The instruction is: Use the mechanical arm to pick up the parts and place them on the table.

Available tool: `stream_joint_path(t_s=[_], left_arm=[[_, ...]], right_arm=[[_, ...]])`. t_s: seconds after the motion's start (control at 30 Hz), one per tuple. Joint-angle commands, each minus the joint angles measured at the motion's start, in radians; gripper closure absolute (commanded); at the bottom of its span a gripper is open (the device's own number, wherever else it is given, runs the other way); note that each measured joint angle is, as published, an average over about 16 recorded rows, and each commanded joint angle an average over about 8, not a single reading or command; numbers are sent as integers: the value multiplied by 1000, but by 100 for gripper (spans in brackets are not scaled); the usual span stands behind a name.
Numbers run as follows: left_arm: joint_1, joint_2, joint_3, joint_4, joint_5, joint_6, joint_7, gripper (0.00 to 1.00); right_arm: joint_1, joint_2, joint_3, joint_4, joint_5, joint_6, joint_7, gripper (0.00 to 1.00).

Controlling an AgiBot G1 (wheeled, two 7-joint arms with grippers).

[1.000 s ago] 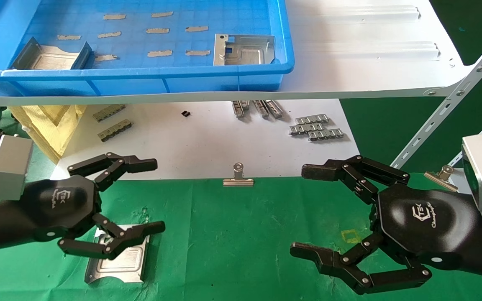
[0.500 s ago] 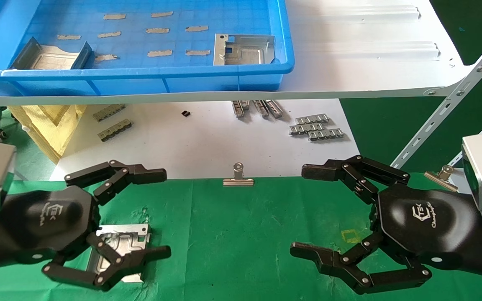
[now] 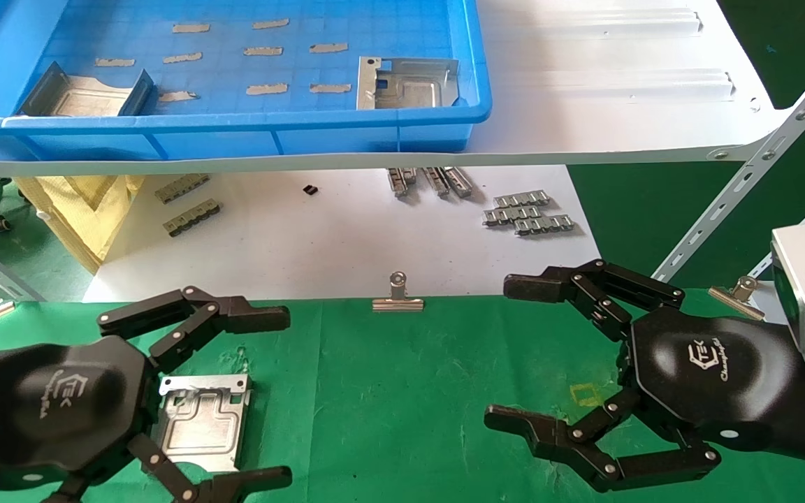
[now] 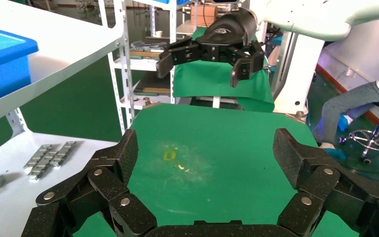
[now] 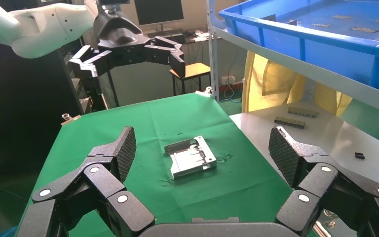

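Note:
One silver part (image 3: 201, 423) lies flat on the green-cloth table (image 3: 409, 391), at its left side; the right wrist view shows it too (image 5: 190, 157). My left gripper (image 3: 270, 398) hovers high above the table, open, holding nothing; the plate lies on the cloth far below its spread fingers. The left wrist view shows only green cloth between the left gripper's (image 4: 207, 153) pads. Two more parts (image 3: 402, 84) (image 3: 84, 94) rest in the blue bin. At the right of the table my right gripper (image 3: 514, 353) is open and empty.
The blue bin (image 3: 235, 133) stands on a white shelf board (image 3: 619, 105) overhanging a white sheet (image 3: 346, 237) with grey link strips (image 3: 528, 213). Binder clips (image 3: 397, 297) (image 3: 736, 293) pin the cloth's far edge. A slanted shelf bracket (image 3: 745, 188) rises at the right.
My left gripper has risen and drawn back toward the near side, still above the plate, which stays lying on the cloth. The right arm has not moved.

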Motion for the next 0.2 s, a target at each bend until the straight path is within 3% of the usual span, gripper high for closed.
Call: stream_joint_path(t_s=[0.03,0.2], left_arm=[[5,-2,-7,-11,0,-1,-5,0],[3,-1,-3,-4,0,-1,-2,0]], right_arm=[[0,0,0,0,0,0,0,0],[0,0,0,0,0,0,0,0]])
